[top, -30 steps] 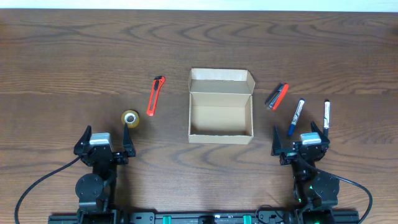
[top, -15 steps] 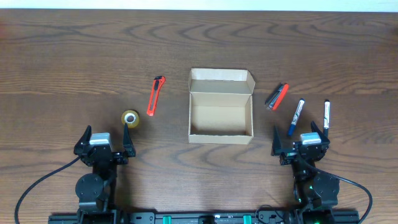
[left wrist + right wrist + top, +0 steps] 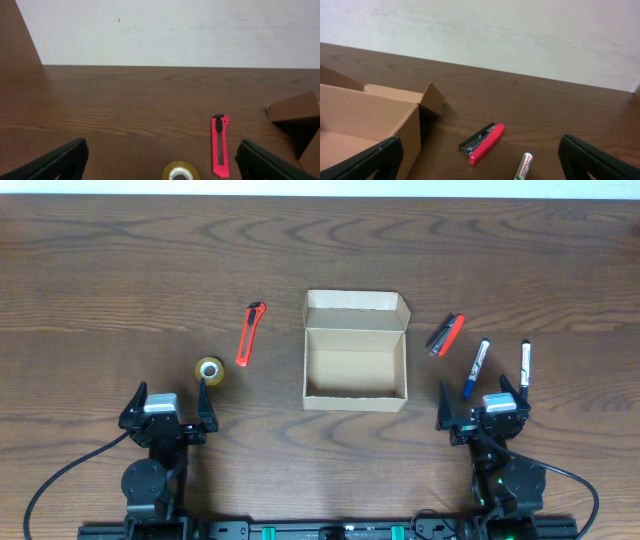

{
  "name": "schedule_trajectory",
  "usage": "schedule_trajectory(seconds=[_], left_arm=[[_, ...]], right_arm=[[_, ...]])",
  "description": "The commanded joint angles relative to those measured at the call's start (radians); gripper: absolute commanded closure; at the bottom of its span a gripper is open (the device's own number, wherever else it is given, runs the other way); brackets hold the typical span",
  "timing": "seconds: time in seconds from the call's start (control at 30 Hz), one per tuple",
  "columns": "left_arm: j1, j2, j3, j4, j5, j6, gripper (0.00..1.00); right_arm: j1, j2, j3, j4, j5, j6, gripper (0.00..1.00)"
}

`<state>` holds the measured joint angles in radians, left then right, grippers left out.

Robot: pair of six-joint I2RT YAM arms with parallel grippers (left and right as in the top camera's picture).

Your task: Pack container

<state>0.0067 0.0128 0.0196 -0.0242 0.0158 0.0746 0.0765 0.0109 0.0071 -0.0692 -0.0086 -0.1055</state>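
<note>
The tan cardboard container [image 3: 355,365] stands open and empty at the table's middle, its lid flap folded back; it also shows in the right wrist view [image 3: 365,117]. A red box cutter [image 3: 250,334] and a tape roll [image 3: 210,369] lie to its left. A red stapler [image 3: 446,334], a blue marker [image 3: 476,367] and a black-capped marker [image 3: 524,366] lie to its right. My left gripper [image 3: 168,406] is open and empty just behind the tape roll [image 3: 180,171]. My right gripper [image 3: 483,405] is open and empty near the markers, with the stapler [image 3: 482,143] ahead.
The dark wood table [image 3: 120,270] runs to a white wall at the far edge. The box cutter [image 3: 220,145] lies ahead of the left gripper, and a marker lies ahead of the right gripper.
</note>
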Motion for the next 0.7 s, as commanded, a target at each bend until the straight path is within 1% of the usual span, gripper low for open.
schedule_trajectory(seconds=[0.0, 0.07, 0.1, 0.2, 0.3, 0.33, 0.4, 0.47, 0.5, 0.6, 0.67], left_arm=[[0.006, -0.009, -0.015, -0.053, 0.002, -0.011, 0.05], [0.006, -0.009, -0.015, -0.053, 0.002, -0.011, 0.05], [0.006, -0.009, -0.015, -0.053, 0.002, -0.011, 0.05], [0.006, -0.009, -0.015, -0.053, 0.002, -0.011, 0.05], [0.006, -0.009, -0.015, -0.053, -0.008, -0.007, 0.05], [0.006, -0.009, -0.015, -0.052, -0.008, -0.007, 0.05], [0.006, -0.009, -0.015, -0.047, -0.008, -0.008, 0.05], [0.006, -0.009, -0.015, -0.051, -0.008, -0.008, 0.05], [0.006, -0.009, -0.015, -0.053, -0.008, -0.008, 0.05], [0.006, -0.008, -0.015, -0.053, -0.008, -0.008, 0.05], [0.006, -0.008, -0.015, -0.053, -0.008, -0.008, 0.05]], right_arm=[[0.009, -0.005, -0.002, -0.005, -0.007, 0.015, 0.01], [0.009, -0.003, -0.002, -0.002, -0.009, 0.02, 0.01], [0.009, -0.003, -0.001, 0.008, -0.015, 0.047, 0.01], [0.009, -0.003, 0.0, 0.035, -0.069, 0.202, 0.01], [0.009, 0.002, 0.003, -0.011, -0.079, 0.325, 0.01], [0.009, 0.01, 0.01, -0.006, -0.084, 0.386, 0.01], [0.009, 0.029, 0.041, -0.023, -0.089, 0.439, 0.01], [0.008, 0.056, 0.099, -0.086, -0.06, 0.44, 0.01], [0.008, 0.081, 0.149, -0.145, -0.031, 0.429, 0.01], [0.007, 0.186, 0.315, -0.319, 0.028, 0.364, 0.01], [0.007, 0.278, 0.426, -0.398, 0.039, 0.311, 0.01]])
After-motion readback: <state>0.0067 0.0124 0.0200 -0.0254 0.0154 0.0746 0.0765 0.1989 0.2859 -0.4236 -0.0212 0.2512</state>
